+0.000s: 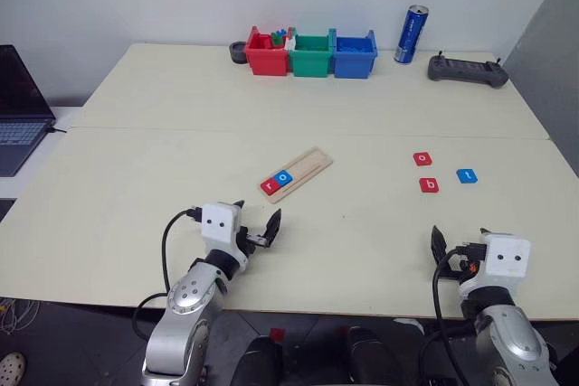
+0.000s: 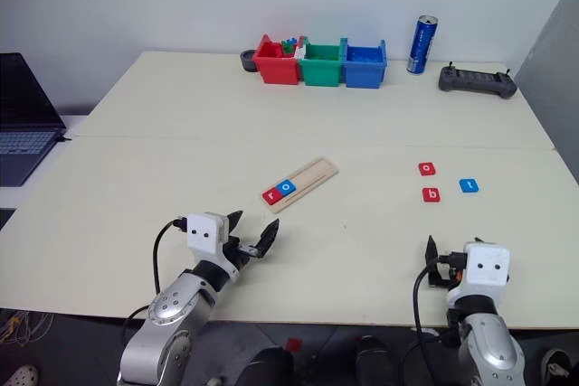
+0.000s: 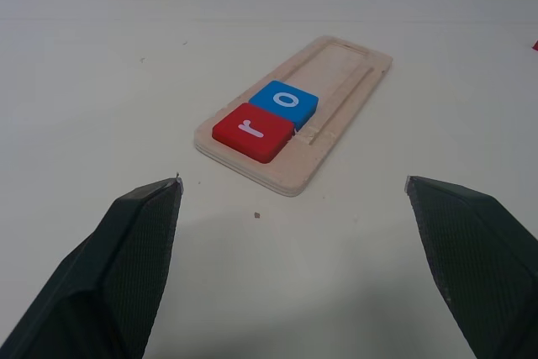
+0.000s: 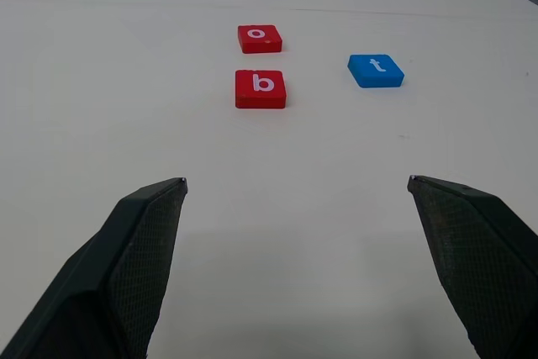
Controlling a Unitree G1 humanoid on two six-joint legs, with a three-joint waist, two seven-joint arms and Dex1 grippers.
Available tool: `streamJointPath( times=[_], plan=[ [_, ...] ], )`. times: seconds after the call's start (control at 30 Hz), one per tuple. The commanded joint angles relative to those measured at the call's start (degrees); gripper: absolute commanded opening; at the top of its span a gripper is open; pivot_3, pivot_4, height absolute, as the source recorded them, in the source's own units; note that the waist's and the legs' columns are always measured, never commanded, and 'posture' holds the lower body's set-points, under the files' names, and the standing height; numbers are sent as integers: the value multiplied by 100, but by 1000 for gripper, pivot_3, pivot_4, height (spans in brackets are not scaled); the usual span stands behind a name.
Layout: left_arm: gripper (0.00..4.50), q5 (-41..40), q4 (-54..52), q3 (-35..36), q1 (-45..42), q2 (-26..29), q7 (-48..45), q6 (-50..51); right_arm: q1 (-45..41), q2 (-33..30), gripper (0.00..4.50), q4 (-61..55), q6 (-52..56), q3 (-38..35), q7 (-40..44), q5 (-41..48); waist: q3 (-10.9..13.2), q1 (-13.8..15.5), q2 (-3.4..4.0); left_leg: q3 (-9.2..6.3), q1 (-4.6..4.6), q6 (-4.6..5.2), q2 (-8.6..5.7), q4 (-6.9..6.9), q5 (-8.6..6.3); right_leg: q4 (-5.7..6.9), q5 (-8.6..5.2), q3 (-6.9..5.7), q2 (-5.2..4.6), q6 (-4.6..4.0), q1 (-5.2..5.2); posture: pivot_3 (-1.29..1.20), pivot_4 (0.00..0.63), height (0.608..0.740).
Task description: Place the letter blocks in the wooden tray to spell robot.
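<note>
Red b block point(image 4: 261, 88) lies at 11 o'clock from the right gripper point(image 4: 296, 208), jaws wide and empty, nearer than the left gripper point(image 1: 256, 223), likewise wide

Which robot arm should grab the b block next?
The right one, probably. Its open claw faces the red b block, with bare table between. The left claw sits by the wooden tray instead.

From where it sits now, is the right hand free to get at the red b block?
Probably yes. The right hand is open and aimed toward the red b block, with only bare table between them; the blue t block lies off to one side.
</note>
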Motion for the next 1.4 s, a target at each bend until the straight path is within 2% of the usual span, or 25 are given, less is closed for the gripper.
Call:
streamJointPath(
  times=[0.03, 0.33, 0.43, 0.57, 0.63, 0.77, 0.87, 1.07, 1.4],
  plan=[
    [4500, 4, -145, 36, -91, 15, -33, -127, -54, -7, 4480, -110, -127, -52, -19, 4, 0, 0, 0, 0, 0, 0, 0, 0, 0, 0, 0, 0, 0, -1, 0, 0, 150, 740],
    [4500, 15, 54, 101, -336, 159, -159, -50, -234, -413, 4480, -73, -68, -295, 345, 175, 0, 0, 0, 1, 1, 0, -1, 1, 0, 1, 2, 0, 0, -2, 0, 0, 150, 740],
    [4500, -153, 279, 225, -618, 341, -433, -11, -369, -909, 4480, 41, 56, -519, 948, 572, 0, 0, 0, 1, 1, 0, -2, 2, 0, 2, 4, 0, 0, -5, 2, 0, 150, 740],
    [4500, -278, 972, 395, -1300, 790, -1029, -170, -822, -2075, 4480, 311, 441, -875, 2354, 1576, 1, -6, -1, 6, 3, 1, -4, 5, 0, 2, 13, 2, 1, -14, 5, 0, 150, 740],
    [4500, -394, 1229, 432, -1523, 924, -1289, -151, -986, -2467, 4480, 414, 593, -976, 2759, 1957, 1, -8, -2, 5, 4, 2, -4, 5, 0, 2, 15, 0, 3, -13, 7, 0, 150, 740],
    [4500, -404, 2098, 324, -2011, 1300, -2263, -584, -1448, -3493, 4480, 704, 1056, -960, 4052, 2779, 2, -11, -4, 1, 5, 3, -4, 2, 0, -1, 16, 0, 5, -15, 11, 0, 150, 740],
    [4500, -460, 2674, 302, -2254, 1380, -2787, -793, -1761, -3913, 4480, 771, 1310, -812, 4536, 3136, 3, -7, -6, 0, 6, 3, -5, 5, -1, -2, 16, -2, 4, -15, 15, 0, 150, 740],
    [4500, -86, 3770, 160, -2743, 1487, -3300, -1610, -2338, -3978, 4480, 903, 1365, -400, 4614, 3145, 5, 3, -9, -5, 4, 3, -5, 6, 0, -2, 16, -6, 3, -14, 17, 0, 150, 740],
    [4500, 190, 5048, 87, -3402, 1364, -3709, -2364, -2434, -3921, 4480, 754, 1431, -297, 4474, 3226, 6, 34, -10, -9, 2, 3, -8, 7, 0, 0, 18, -8, 0, -12, 16, 0, 150, 740]
  ],
)
